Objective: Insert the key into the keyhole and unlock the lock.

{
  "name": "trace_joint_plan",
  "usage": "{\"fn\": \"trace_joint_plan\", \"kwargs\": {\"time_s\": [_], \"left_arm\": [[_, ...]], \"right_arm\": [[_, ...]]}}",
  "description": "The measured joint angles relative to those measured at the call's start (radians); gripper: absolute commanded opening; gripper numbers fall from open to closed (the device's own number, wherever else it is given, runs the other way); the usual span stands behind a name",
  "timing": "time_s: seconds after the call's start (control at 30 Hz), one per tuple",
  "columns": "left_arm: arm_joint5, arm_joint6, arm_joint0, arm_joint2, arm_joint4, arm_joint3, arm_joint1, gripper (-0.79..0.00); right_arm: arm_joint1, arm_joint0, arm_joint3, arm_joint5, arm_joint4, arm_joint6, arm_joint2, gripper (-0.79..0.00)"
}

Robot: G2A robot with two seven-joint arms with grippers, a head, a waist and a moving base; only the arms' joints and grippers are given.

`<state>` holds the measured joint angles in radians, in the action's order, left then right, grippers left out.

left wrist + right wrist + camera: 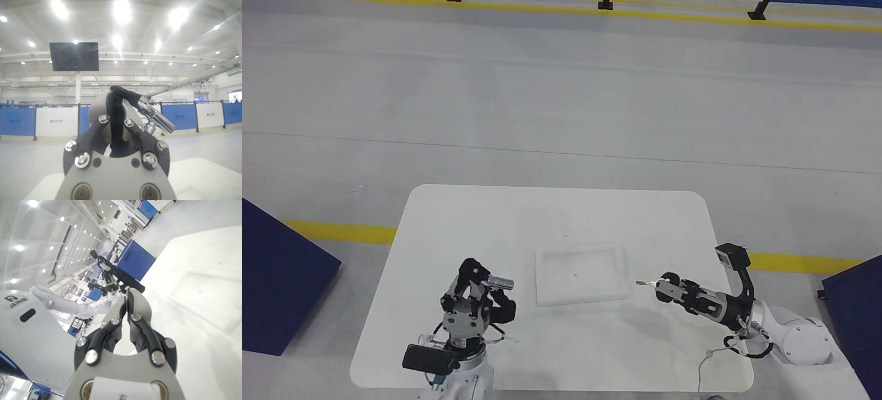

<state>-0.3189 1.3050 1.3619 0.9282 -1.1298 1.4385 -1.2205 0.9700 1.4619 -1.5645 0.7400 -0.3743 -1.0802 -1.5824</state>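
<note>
My left gripper [485, 284] is held above the table's front left part, shut on a silver padlock [501, 283]. In the left wrist view the padlock [157, 117] sticks out sideways from between the black pads of that gripper [122, 96]. My right gripper [668, 289] is over the front right of the table, shut on a small key [645, 285] whose tip points toward the left arm. The right wrist view shows the key [126, 298] edge-on as a thin strip between the shut fingers of the right gripper [128, 293], with the padlock [103, 265] farther off in the other gripper.
A shallow white tray [582, 273] lies on the white table [642, 220] between the two grippers; its recess [200, 285] holds nothing. Blue barriers [272, 280] stand on the floor at both sides of the table.
</note>
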Motion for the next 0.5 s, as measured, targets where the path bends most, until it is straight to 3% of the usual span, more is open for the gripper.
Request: {"fn": "trace_joint_plan", "kwargs": {"time_s": [0.23, 0.5], "left_arm": [[0.171, 0.059, -0.029, -0.077, 0.154, -0.046, -0.052, -0.785], [0.275, 0.058, -0.021, -0.108, 0.253, -0.039, -0.090, -0.785]], "right_arm": [[0.000, 0.000, 0.000, 0.000, 0.000, 0.000, 0.000, -0.785], [0.000, 0.000, 0.000, 0.000, 0.000, 0.000, 0.000, -0.785]]}}
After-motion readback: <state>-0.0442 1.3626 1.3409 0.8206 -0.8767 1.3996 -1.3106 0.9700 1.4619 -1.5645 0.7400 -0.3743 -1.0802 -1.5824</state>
